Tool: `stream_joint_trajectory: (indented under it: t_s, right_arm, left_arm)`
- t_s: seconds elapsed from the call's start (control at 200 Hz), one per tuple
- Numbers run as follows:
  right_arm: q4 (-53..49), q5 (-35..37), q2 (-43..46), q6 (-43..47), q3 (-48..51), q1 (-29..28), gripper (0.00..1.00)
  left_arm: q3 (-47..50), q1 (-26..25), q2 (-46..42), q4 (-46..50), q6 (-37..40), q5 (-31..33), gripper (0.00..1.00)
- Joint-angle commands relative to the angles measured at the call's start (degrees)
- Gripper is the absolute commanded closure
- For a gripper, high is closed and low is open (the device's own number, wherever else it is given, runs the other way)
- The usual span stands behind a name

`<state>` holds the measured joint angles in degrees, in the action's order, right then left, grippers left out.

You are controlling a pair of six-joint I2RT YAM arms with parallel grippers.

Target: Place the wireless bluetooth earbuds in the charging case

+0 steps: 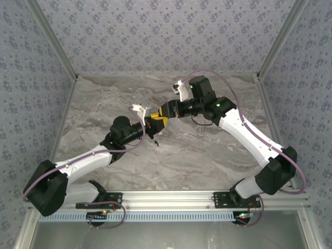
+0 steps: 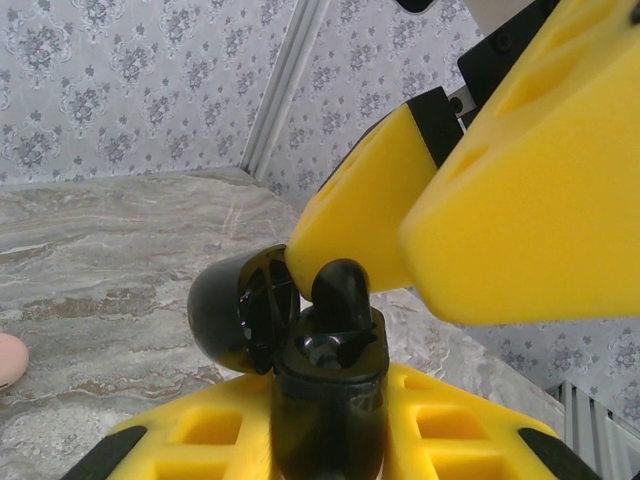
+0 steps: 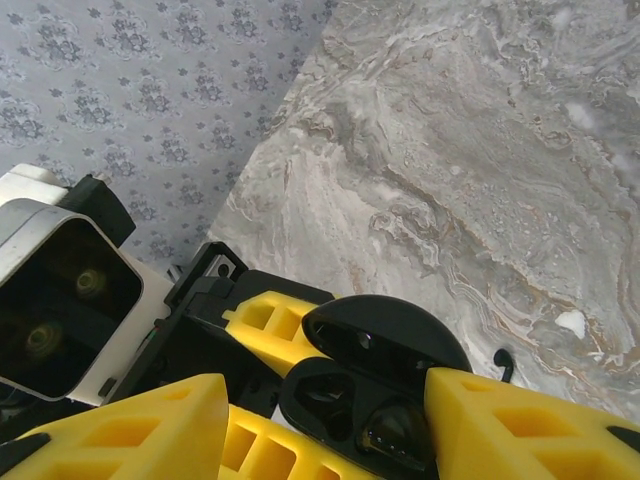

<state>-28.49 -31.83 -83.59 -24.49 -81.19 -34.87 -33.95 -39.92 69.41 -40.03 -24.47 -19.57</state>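
My left gripper is shut on the black charging case, holding it upright above the table with its lid swung open. One black earbud stands in a slot of the case; from above, this earbud fills one slot and the slot beside it is empty. My right gripper hovers open right over the case, its yellow fingers well apart on either side. A second black earbud lies on the marble table below the case, also seen as a small hooked shape.
A pale pink object lies on the table at the left edge of the left wrist view. A small white fleck sits on the marble table. Patterned walls close in the back and sides.
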Motion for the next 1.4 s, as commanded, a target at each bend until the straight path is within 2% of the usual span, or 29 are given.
stream_joint_trajectory:
  t_s: [0.0, 0.335, 0.64, 0.92, 1.104, 1.394]
  right_arm:
    - [-2.34, 3.02, 1.28, 1.69, -1.79, -0.11, 0.44]
    - [-4.2, 6.7, 2.1, 2.61, -1.35, -0.06, 0.44]
    - [-4.73, 10.58, 3.57, 2.32, 0.52, 0.33, 0.51]
    - [-4.02, 10.89, 4.25, 1.81, 2.34, 0.68, 0.51]
    - [-5.65, 13.84, 3.03, 1.92, 3.32, 0.71, 0.51]
    - [-5.01, 14.32, -2.1, -0.13, 7.47, 0.01, 0.51]
  left_arm:
    - [-2.12, -0.57, -2.14, -1.63, 1.53, -2.83, 0.76]
    - [-1.88, -0.63, -2.89, -0.13, 2.42, -1.57, 0.76]
    - [-1.29, -0.62, -5.19, 3.35, 4.88, 1.29, 0.76]
    - [-1.18, -0.65, -7.43, 8.7, 7.74, 3.84, 0.76]
    - [-1.2, -0.61, -9.66, 13.03, 9.05, 8.56, 0.76]
    - [-0.7, -0.63, -14.78, 20.18, 11.4, 13.07, 0.76]
